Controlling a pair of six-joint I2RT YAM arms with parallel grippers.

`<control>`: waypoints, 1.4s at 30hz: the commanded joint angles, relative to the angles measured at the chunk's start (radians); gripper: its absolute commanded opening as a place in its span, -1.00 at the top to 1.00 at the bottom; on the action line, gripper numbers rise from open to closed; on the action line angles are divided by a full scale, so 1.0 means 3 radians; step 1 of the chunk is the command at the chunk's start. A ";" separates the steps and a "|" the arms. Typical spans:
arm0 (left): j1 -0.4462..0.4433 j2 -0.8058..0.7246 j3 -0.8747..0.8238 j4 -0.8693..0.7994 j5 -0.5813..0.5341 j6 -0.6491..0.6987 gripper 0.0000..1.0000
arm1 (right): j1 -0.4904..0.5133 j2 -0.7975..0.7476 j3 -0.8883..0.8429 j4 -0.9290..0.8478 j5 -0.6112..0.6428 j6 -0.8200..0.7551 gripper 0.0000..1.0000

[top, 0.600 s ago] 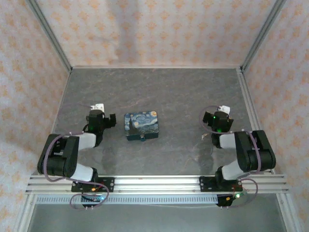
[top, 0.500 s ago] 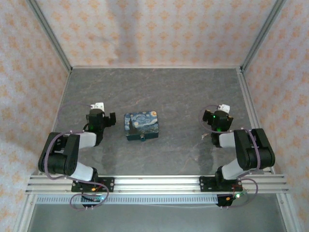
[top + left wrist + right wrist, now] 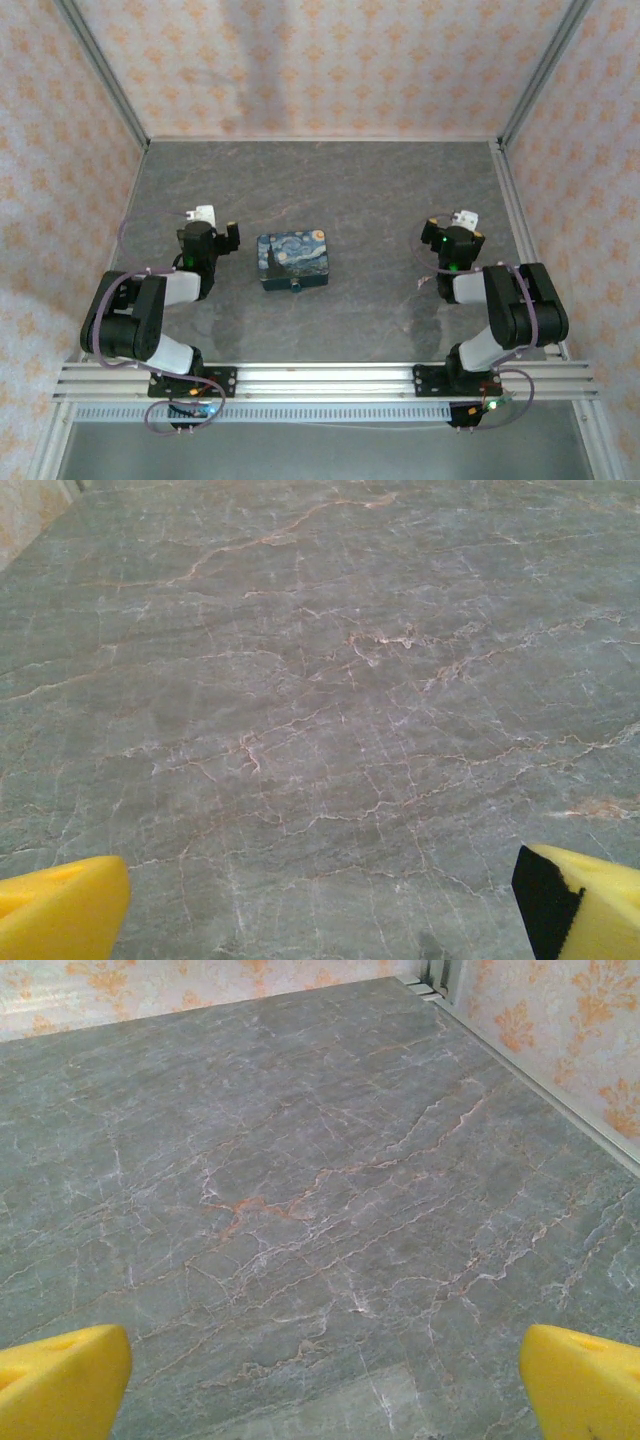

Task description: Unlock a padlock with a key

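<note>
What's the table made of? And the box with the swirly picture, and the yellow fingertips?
Table: looks like grey stone, matte, thin pale veins; maybe printed. Box: perhaps painted tin, rounded corners; too small to tell. Fingertips: matte yellow, rounded edges, likely foam or rubber.

What I have on the grey marbled table point(image 3: 380, 180):
The rectangular blue-and-yellow painted tin box point(image 3: 294, 261) lies just right of my left gripper point(image 3: 213, 229), well left of my right gripper point(image 3: 456, 226); the tiny dark metal padlock point(image 3: 297, 287) sits at its near edge.
</note>
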 commanded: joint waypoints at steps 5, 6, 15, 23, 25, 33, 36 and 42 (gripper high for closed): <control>-0.0030 0.0050 0.0086 0.0167 -0.0141 0.0090 -1.00 | 0.0030 0.0049 0.0084 0.0172 0.0087 -0.0050 -0.99; -0.0032 0.0050 0.0086 0.0167 -0.0140 0.0086 -1.00 | 0.0031 0.0050 0.0087 0.0169 0.0081 -0.0045 -0.99; -0.0024 -0.0284 0.0850 -0.1269 -0.0481 -0.0081 -1.00 | 0.0031 -0.0954 0.0381 -0.1194 0.0051 0.0121 -0.99; 0.0073 -0.0519 0.1631 -0.2783 -0.0206 -0.1705 -1.00 | 0.0026 -0.2244 0.0548 -0.2833 0.0023 0.1550 -0.99; 0.0069 -0.0482 0.1657 -0.2834 0.0305 -0.1928 -0.83 | 0.0026 -0.2456 0.0510 -0.2977 -0.0285 0.1730 -0.82; -0.0740 -0.0862 0.1399 -0.3023 0.0726 -0.2047 -0.56 | 0.0042 -0.2104 0.1107 -0.4878 -0.0904 0.1890 0.02; -0.1151 -0.1000 0.1279 -0.3032 0.0643 -0.2071 -0.58 | 0.0140 -0.1863 0.1221 -0.5214 -0.0875 0.1859 0.02; -0.1650 -0.1057 0.1229 -0.3167 0.0443 -0.2095 -0.59 | 0.0477 -0.1435 0.1263 -0.5348 -0.0680 0.1915 -0.02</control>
